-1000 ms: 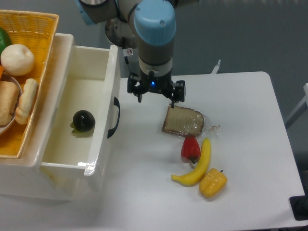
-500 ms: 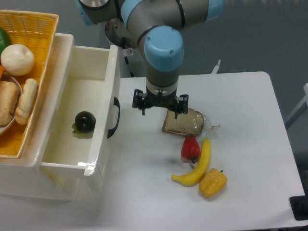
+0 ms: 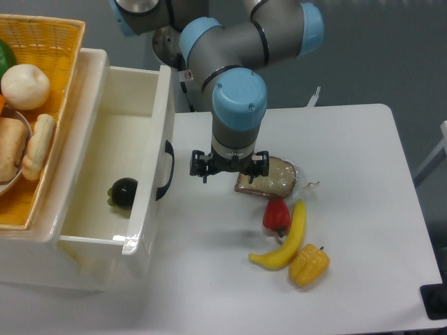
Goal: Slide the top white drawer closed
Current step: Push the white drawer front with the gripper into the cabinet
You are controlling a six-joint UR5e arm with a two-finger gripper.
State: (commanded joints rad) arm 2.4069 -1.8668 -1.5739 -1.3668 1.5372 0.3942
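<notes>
White top drawer (image 3: pixel 126 174) stands open holding a dark ball (image 3: pixel 124 192); gripper (image 3: pixel 230 167) spread wide, empty.

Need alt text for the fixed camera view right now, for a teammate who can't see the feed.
The top white drawer stands pulled open at the left, a dark round object lying inside. The gripper hangs open over the table, right of the drawer's black handle and not touching it. Bread, a red pepper, a banana and a yellow pepper lie beyond.
</notes>
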